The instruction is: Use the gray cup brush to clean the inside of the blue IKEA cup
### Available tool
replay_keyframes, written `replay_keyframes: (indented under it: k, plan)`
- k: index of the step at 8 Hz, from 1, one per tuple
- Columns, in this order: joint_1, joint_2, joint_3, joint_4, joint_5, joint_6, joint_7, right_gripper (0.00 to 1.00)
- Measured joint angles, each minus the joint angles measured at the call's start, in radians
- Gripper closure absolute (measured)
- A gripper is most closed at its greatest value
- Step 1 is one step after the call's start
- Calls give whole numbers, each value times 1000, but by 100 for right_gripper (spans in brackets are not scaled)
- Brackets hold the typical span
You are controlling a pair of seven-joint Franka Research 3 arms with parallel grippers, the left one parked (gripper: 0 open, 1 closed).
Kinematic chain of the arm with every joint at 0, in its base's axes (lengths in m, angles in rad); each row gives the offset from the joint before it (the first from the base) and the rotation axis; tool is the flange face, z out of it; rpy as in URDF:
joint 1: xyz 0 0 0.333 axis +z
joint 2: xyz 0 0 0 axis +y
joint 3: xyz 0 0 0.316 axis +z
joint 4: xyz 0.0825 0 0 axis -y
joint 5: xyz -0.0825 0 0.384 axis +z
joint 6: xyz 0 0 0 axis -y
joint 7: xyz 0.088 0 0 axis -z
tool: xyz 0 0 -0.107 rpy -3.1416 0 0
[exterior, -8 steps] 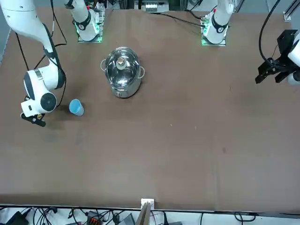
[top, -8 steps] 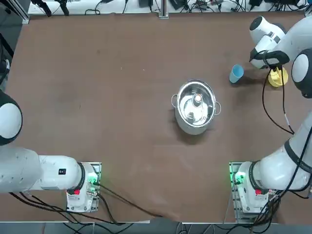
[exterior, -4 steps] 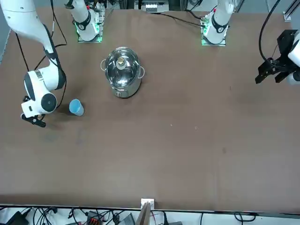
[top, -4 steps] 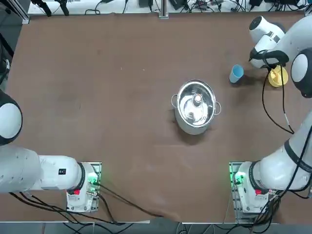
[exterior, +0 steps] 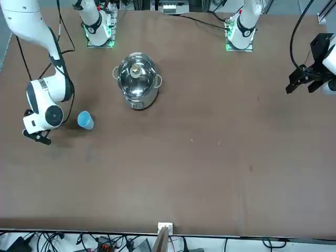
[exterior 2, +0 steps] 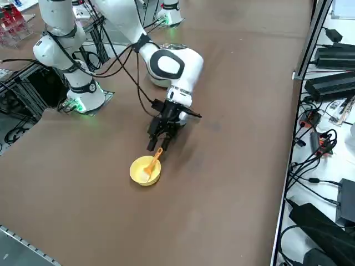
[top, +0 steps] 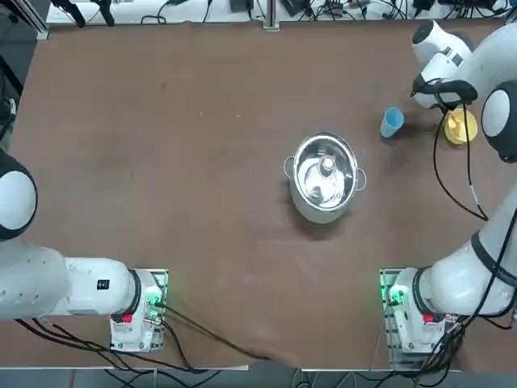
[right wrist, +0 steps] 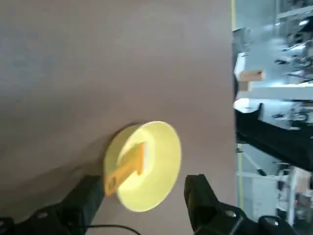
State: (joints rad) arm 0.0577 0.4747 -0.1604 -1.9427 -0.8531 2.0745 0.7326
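We see glossy white rounded arm shells on the right arm, with black cables looping loosely along its links. Its right gripper is black, with two dark fingers. Beside the steel pot, nearer the camera's lower edge, each arm base glows green above a red mark.
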Motion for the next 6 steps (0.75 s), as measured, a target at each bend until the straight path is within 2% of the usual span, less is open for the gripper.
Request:
replay_keyframes:
  k: [2,4,6]
  plan:
    - [4,-20,4,53,142,-1,-133,0]
    - [3,-61,4,80,241,-15,-231,0]
    - [4,-108,7,123,370,-76,-334,0]
